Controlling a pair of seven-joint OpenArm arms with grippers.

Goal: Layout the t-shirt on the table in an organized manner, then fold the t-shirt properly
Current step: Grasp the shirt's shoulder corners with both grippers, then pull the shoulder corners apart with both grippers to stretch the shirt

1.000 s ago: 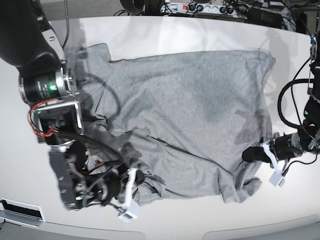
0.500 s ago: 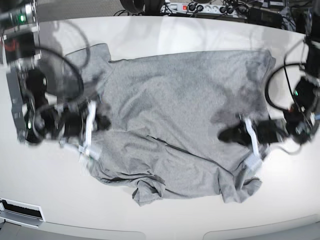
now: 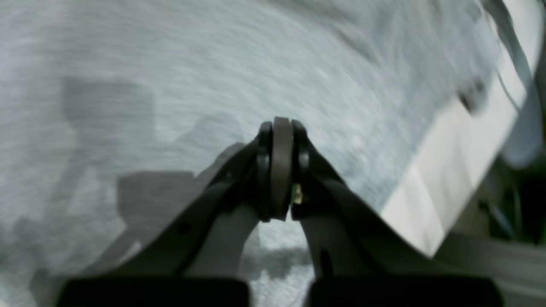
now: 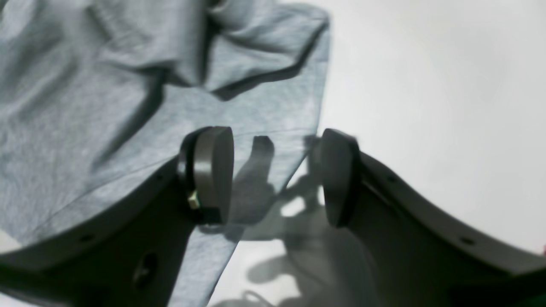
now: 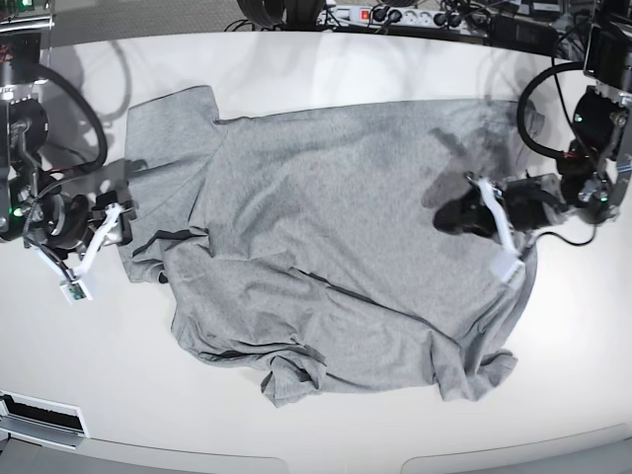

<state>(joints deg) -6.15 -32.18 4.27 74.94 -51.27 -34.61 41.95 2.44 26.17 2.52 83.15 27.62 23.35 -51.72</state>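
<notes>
The heather-grey t-shirt (image 5: 346, 237) lies spread on the white table (image 5: 326, 69), plain side up, with no lettering showing. Its front edge is bunched and wrinkled (image 5: 291, 375). My left gripper (image 5: 441, 216) is shut and empty, hovering over the shirt's right part; in the left wrist view (image 3: 277, 128) its pads are pressed together above the blurred grey knit (image 3: 170, 64). My right gripper (image 5: 125, 225) is open at the shirt's left sleeve. In the right wrist view (image 4: 273, 170) its jaws straddle the hem of the shirt (image 4: 85, 106) beside bare table (image 4: 426, 85).
A power strip with cables (image 5: 415, 15) lies along the table's far edge. Black cables loop off the arm at the right (image 5: 538, 99). The table's rounded front edge (image 5: 296, 459) is close below the shirt. The left wrist view shows the table edge (image 3: 435, 179).
My right gripper has swung from the shirt's front-left corner up to the left sleeve. My left gripper has moved from the front-right hem up and inward over the shirt's right part.
</notes>
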